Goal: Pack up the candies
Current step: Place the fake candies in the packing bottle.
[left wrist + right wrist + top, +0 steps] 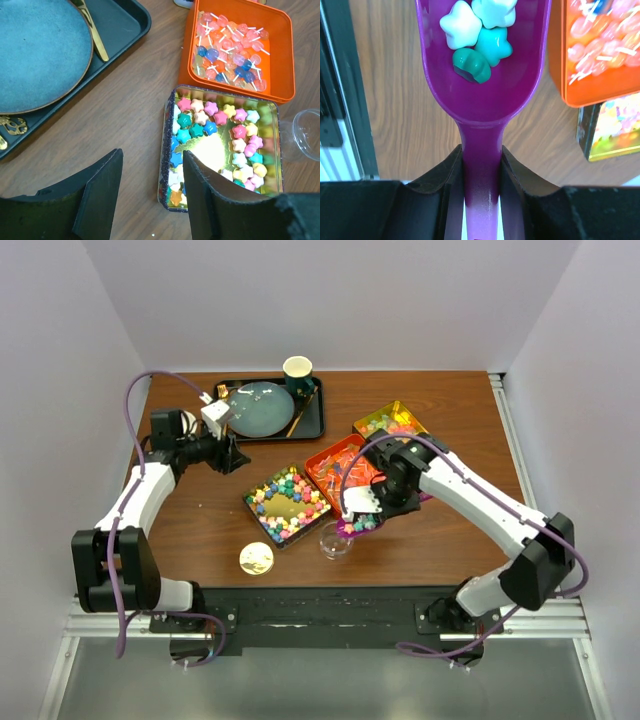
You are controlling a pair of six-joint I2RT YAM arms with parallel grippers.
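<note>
My right gripper is shut on the handle of a purple scoop. The scoop holds several star candies, white, pale blue and teal. It hovers beside a clear cup. A square tin holds many coloured star candies around a bare gold middle. An orange box holds round wrapped candies with white sticks. A yellow tin holds more candies. My left gripper is open and empty, left of the star tin.
A black tray at the back holds a blue plate, gold cutlery and a green cup. A round gold lid lies near the front edge. The clear cup also shows in the left wrist view.
</note>
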